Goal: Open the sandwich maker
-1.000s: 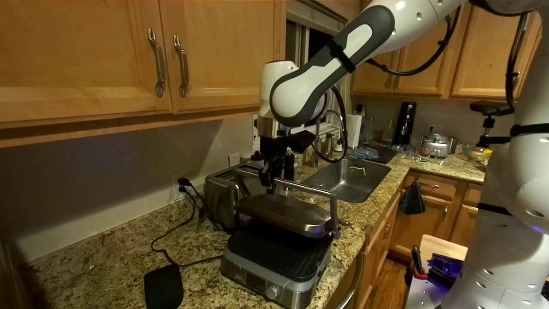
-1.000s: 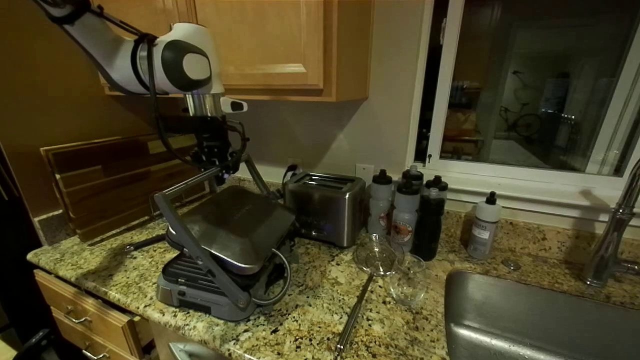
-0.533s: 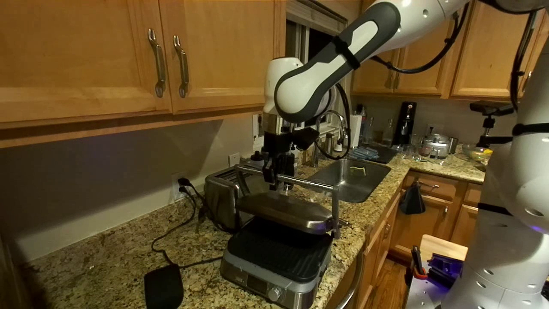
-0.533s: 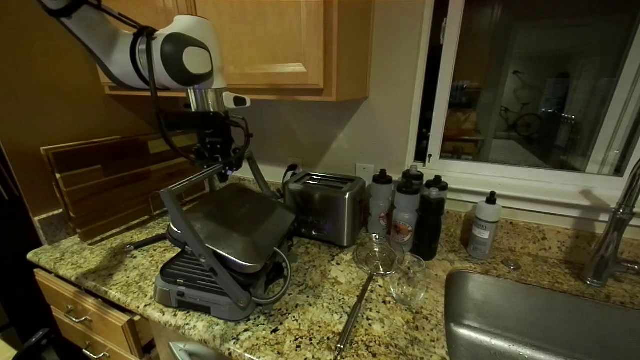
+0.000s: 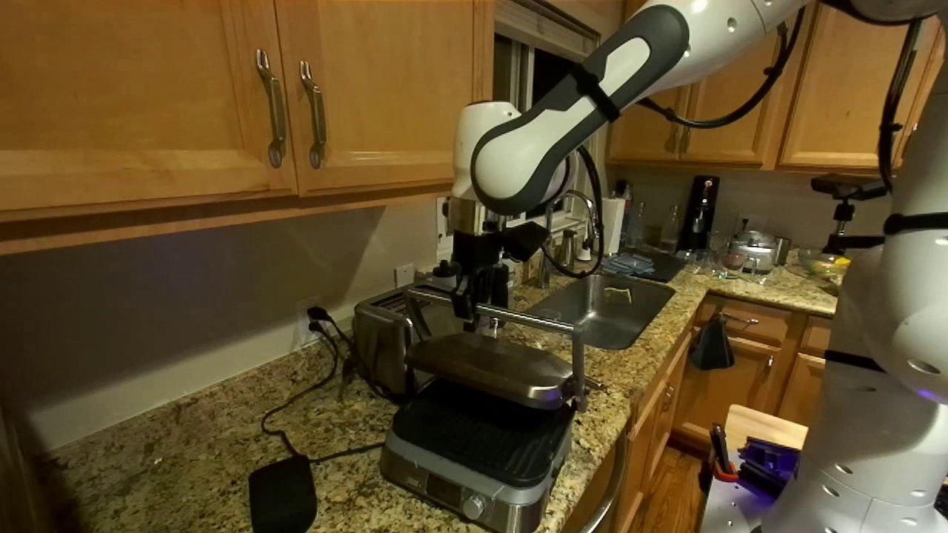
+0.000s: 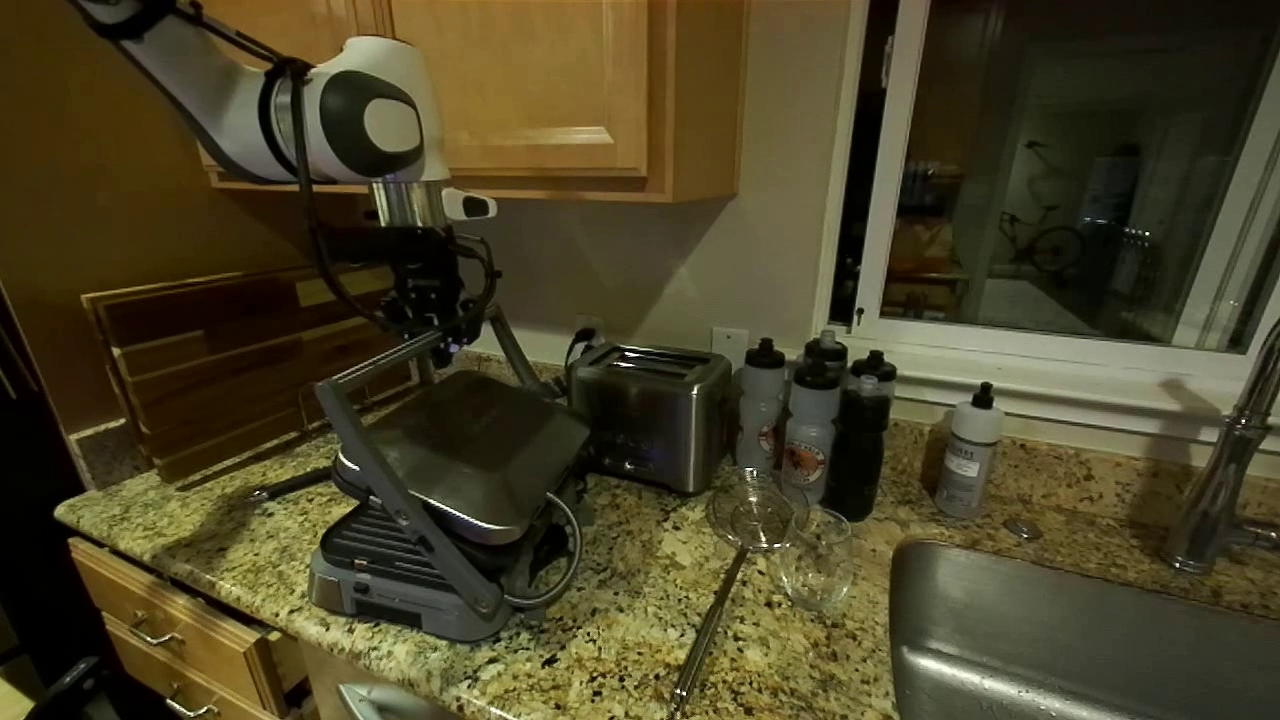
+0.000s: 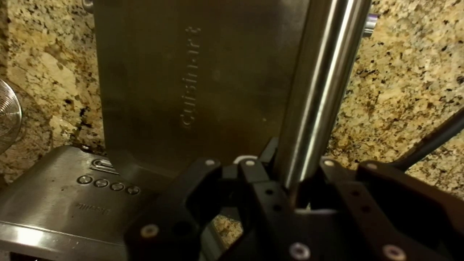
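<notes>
The sandwich maker [image 5: 481, 370] stands on the granite counter, with its steel lid raised at a slant above the dark ribbed lower plate. It also shows in an exterior view [image 6: 470, 450] and in the wrist view [image 7: 199, 87], where the lid fills the middle. Its steel bar handle [image 5: 529, 320] stands up over the lid. My gripper [image 5: 476, 312] points down on the bar, also in an exterior view [image 6: 442, 350]. In the wrist view the gripper [image 7: 291, 174] has its black fingers on both sides of the bar, shut on it. The fingertips are hidden below the bar.
A silver toaster [image 6: 650, 420] stands close beside the sandwich maker. Several bottles [image 6: 810, 430], a wire strainer [image 6: 757, 515] and a glass [image 6: 815, 570] stand farther along, before the sink [image 6: 915, 590]. Upper cabinets [image 5: 378, 89] hang above. A cutting board [image 6: 220, 375] leans at the wall.
The gripper and the bar handle rose a little up to half a second ago, then sank slightly. The lid moved slightly with them. The base stayed in about the same place.
</notes>
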{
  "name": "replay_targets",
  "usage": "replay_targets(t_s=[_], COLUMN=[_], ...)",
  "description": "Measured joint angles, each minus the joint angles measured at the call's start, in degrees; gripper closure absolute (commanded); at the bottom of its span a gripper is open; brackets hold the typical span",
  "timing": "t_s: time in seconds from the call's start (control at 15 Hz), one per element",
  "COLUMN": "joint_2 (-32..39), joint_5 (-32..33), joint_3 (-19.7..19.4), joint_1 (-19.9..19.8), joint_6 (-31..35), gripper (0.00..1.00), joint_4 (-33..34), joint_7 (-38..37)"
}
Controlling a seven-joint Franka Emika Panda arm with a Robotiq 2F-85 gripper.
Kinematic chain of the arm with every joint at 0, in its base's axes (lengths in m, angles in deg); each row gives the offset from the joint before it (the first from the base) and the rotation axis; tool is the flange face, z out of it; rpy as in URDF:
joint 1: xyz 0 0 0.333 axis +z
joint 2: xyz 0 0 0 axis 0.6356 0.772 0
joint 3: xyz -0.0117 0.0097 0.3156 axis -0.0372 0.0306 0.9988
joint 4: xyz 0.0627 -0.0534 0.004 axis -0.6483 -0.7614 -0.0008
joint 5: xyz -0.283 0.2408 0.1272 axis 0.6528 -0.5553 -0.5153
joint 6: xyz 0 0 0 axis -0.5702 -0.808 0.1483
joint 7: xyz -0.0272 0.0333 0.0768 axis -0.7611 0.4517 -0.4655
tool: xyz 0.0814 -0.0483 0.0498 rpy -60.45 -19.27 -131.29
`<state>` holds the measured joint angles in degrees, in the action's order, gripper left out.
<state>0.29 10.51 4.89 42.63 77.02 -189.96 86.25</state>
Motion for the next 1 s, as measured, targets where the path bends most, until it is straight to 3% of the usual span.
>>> replay_targets(t_s=[0.4, 1.0], joint_2=[-0.4, -3.1], joint_5=[1.5, 7.7], joint_3=[-0.8, -8.0], joint_1=[-0.3, -6.8], joint_6=[-0.3, -0.3], gripper=[0.95, 0.96], joint_4=[0.3, 0.5], joint_7=[0.1, 1.6])
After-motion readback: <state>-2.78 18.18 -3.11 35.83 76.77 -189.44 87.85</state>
